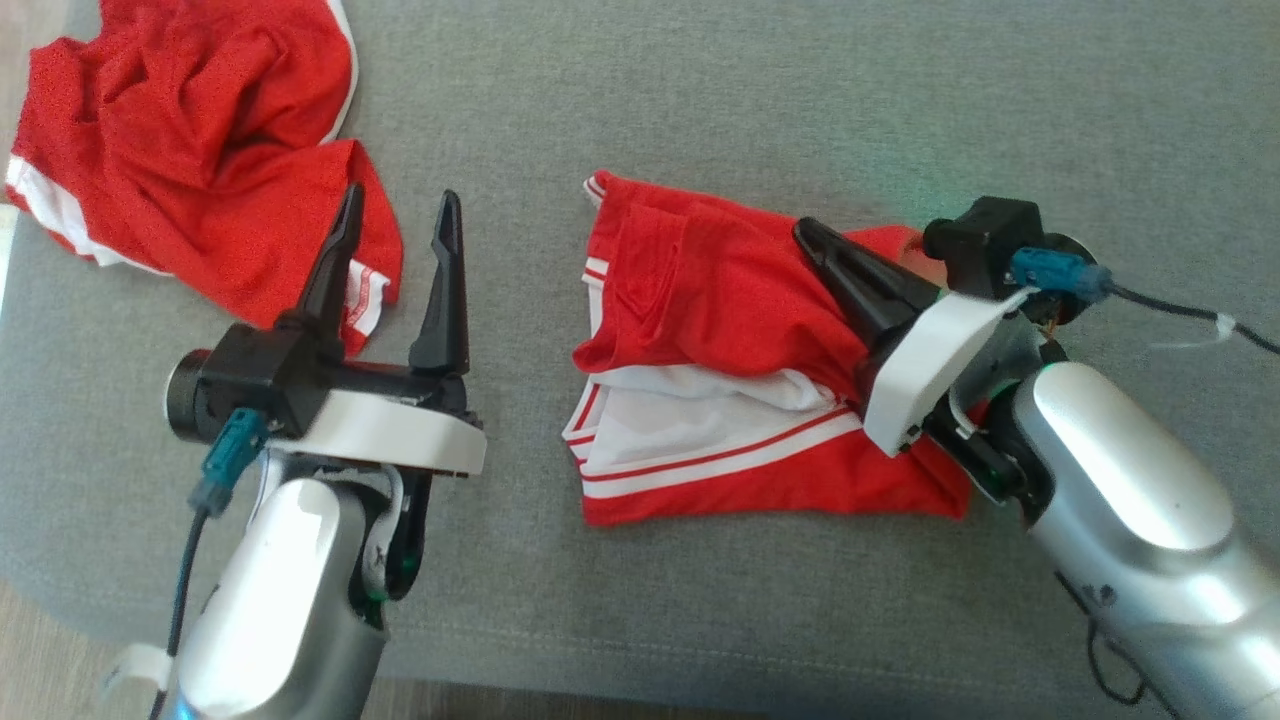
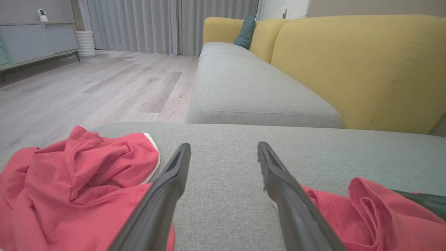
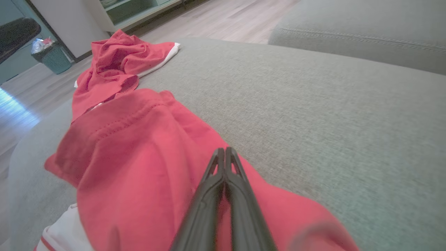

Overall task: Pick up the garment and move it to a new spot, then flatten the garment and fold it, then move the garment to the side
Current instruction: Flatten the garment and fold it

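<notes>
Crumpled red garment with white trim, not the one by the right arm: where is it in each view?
Head view: crumpled red garment at upper left.
Left wrist view: garment lower left.
Right wrist view: garment upper left.
Shared landmark: grey fabric cushion under it.

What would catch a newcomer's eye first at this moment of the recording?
Two bright red pieces of clothing lie on the grey cushion: a half-folded striped garment in the middle and a crumpled garment at the far left. The right tool is shut over the striped garment's right side, while the left tool hovers open between the two.
</notes>
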